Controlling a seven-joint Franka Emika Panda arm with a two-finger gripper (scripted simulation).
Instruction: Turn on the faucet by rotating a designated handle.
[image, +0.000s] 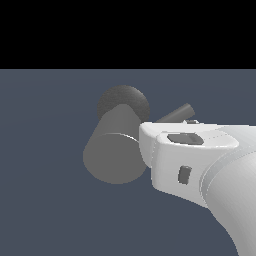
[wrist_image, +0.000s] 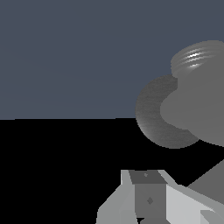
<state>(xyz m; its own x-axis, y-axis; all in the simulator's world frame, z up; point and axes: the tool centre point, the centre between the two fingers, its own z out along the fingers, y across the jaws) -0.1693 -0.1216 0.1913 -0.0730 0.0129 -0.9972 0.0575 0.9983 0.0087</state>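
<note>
Leftmost in the exterior view sits the faucet (image: 116, 150), a thick matte grey cylinder lying with its flat round end face toward the camera and its darker round base (image: 125, 100) behind it. It looks rigid and fixed in place, a body that should not give or slide under a push, and too broad to be worth clasping. Further toward the exterior view's right, the handle (image: 176, 114) projects sideways from the cylinder as a thin, straight, shiny rod; it seems stiff, light to swing about its pivot, and probably slick. The best hold, I judge, is near its free end, where leverage is greatest, or simply a sideways push there. Rightmost, the white gripper (image: 187, 150) lies close beside the cylinder and just in front of the rod, with its fingers hidden, so whether it is wide or narrow cannot be told from either view.
</note>
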